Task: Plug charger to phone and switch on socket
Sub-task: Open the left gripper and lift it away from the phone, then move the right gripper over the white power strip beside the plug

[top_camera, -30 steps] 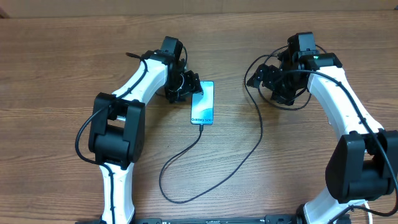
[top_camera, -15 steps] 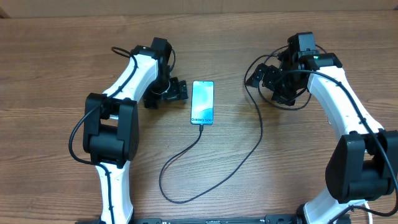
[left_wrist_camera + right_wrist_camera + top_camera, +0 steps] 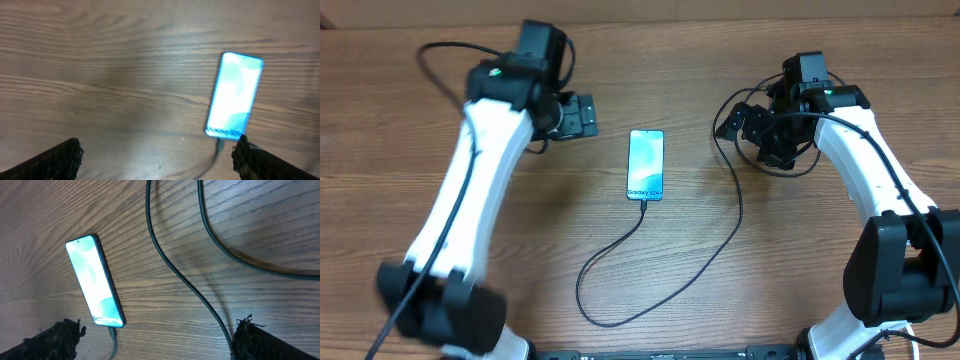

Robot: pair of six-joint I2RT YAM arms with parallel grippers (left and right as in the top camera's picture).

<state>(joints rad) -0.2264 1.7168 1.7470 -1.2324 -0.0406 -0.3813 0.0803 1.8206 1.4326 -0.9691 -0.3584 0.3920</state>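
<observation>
The phone [image 3: 646,165] lies flat mid-table with its cyan screen lit, and shows too in the left wrist view [image 3: 235,95] and the right wrist view [image 3: 95,280]. The charger [image 3: 620,318], a thin black cable, has its tip at the phone's near end [image 3: 111,330]. It loops toward the front edge and then runs up under my right arm. My left gripper [image 3: 582,115] hangs open to the upper left of the phone, holding nothing [image 3: 157,150]. My right gripper [image 3: 750,135] is open to the right of the phone, over the cable [image 3: 157,330]. The socket is hidden or out of view.
The wooden table [image 3: 420,200] carries the phone and the cable. Dark cable loops [image 3: 240,255] lie under and around my right gripper. The bases of both arms stand at the front edge.
My left arm has swung away from the phone's left side toward the back left, and its jaws have opened wider. The right arm, the phone and the cable have stayed put.
</observation>
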